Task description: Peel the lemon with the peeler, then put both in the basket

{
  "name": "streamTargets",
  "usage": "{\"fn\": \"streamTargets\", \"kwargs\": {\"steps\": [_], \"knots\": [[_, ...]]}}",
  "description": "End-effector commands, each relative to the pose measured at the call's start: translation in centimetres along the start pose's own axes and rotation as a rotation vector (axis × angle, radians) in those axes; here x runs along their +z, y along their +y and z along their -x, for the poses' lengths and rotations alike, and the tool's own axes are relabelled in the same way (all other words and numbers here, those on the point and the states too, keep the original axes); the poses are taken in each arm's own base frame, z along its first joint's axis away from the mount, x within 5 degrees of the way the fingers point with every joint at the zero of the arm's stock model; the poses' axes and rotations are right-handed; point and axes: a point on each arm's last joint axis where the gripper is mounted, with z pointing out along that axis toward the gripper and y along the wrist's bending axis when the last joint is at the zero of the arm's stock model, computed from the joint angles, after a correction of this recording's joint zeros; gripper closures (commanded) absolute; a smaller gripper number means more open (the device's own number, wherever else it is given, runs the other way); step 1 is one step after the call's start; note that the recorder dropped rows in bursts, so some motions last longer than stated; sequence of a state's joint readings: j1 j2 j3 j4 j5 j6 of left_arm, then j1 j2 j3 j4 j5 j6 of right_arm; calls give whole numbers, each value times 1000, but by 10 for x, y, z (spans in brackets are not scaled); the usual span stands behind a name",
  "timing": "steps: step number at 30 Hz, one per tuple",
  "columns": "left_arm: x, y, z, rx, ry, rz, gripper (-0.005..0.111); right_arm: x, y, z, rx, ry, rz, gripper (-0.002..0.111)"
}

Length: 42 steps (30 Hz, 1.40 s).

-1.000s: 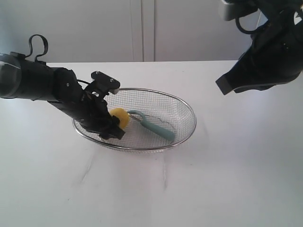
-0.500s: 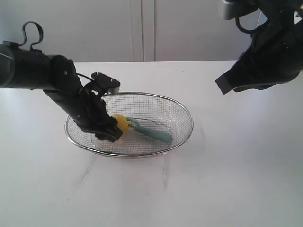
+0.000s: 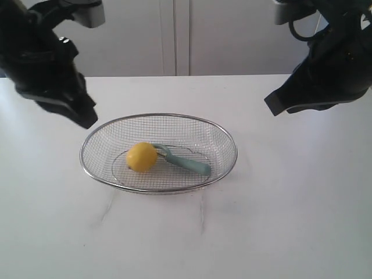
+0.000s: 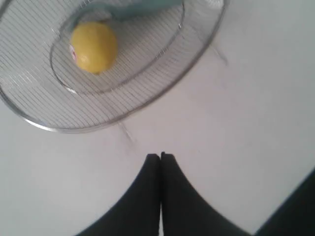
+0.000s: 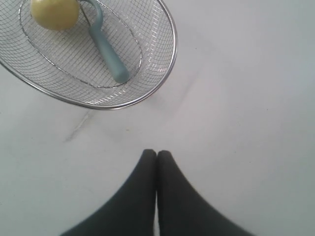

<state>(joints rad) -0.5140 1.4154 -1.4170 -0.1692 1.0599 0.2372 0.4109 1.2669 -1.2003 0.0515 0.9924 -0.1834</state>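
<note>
- Worktop [image 3: 290, 221]: white and plain. It carries one basket and nothing else I can make out.
- Basket [image 3: 236, 152]: silver wire mesh oval with a thick rim. It sits flat around the middle of the worktop, well clear of the far edge.
- Lemon [image 3: 142, 157]: yellow, lying on the basket floor in the half nearer my left arm. Small pale mark on the skin in the left wrist view. Can't tell from here whether any peel is off.
- Peeler [image 3: 185, 163]: teal handle, also on the basket floor. Its curved head is right against the lemon, touching or as good as. The handle runs away from the lemon toward the side of the basket nearer my right arm, angled slightly toward the near edge.
- My left end effector [image 4: 160, 157]: fingers pressed together with nothing between them. It is lifted off the worktop, outside the basket on its far-left side, and apart from the rim. The wrist view looks down past the tips at bare worktop, with the basket and lemon beyond.
- My right end effector [image 5: 156, 155]: fingers together and empty. It is held high over the far-right part of the worktop, well apart from the basket. The wrist view shows bare worktop under the tips, and the basket with the peeler and lemon further off.
- Contact: neither end effector touches the lemon, peeler or basket.
</note>
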Motion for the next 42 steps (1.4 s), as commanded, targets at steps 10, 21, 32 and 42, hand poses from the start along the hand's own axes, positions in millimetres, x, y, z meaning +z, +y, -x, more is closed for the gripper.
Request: {"fn": "streamTargets", "kwargs": {"steps": [10, 21, 32, 42], "knots": [[-67, -58, -106, -8, -251, -18, 107, -2, 0, -1, 11, -9, 0, 108], [-80, -74, -152, 17, -408, 44, 107, -3, -3, 13, 7, -164, -31, 108], [-80, -74, -152, 18, -410, 45, 107, -3, -3, 13, 7, -164, -31, 108], [-80, -74, -152, 18, -410, 45, 107, -3, -3, 13, 7, -164, -31, 108]]}}
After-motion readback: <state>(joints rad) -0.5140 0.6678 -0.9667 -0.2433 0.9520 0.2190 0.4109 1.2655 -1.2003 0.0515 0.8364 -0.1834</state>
